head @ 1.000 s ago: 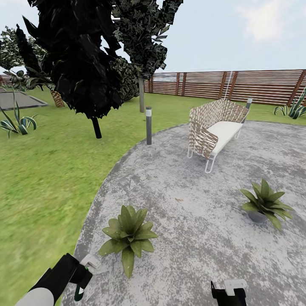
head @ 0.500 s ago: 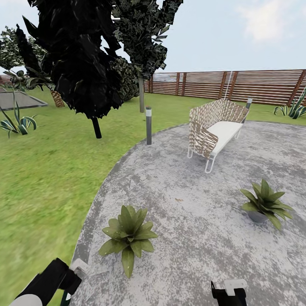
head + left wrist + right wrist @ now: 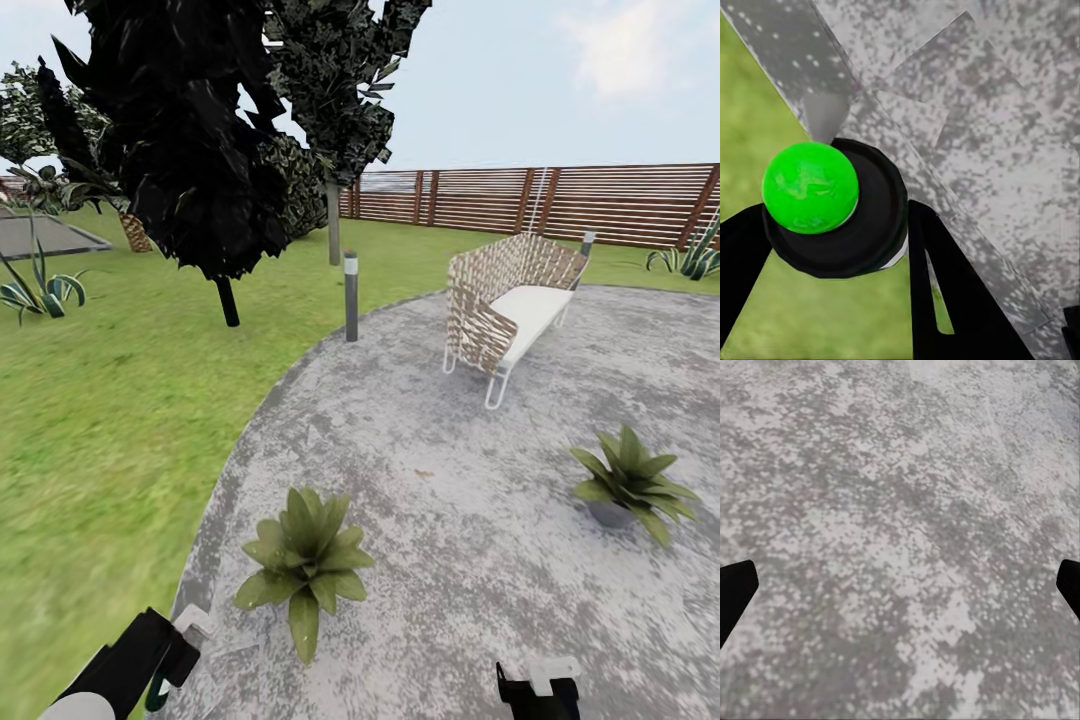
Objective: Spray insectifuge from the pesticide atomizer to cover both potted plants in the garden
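Two low rosettes of broad green leaves in tiny grey pots sit on the round mottled grey paving (image 3: 480,560) in the head view: the nearer potted plant (image 3: 303,553) lower left of centre, the farther potted plant (image 3: 630,482) at right, well apart. Green lawn (image 3: 100,430) fills the left, and a white-cushioned wicker seat (image 3: 510,305) stands above centre.

At lower left the left tool (image 3: 165,665) carries a slim dark green part.

In the left wrist view the pesticide atomizer (image 3: 832,206), a black round body with a glossy green cap, sits pinched between dark fingers (image 3: 945,292). It looks light, rigid and smooth, best held around the body.

The right wrist view shows the right tool (image 3: 900,585) spread over bare paving.
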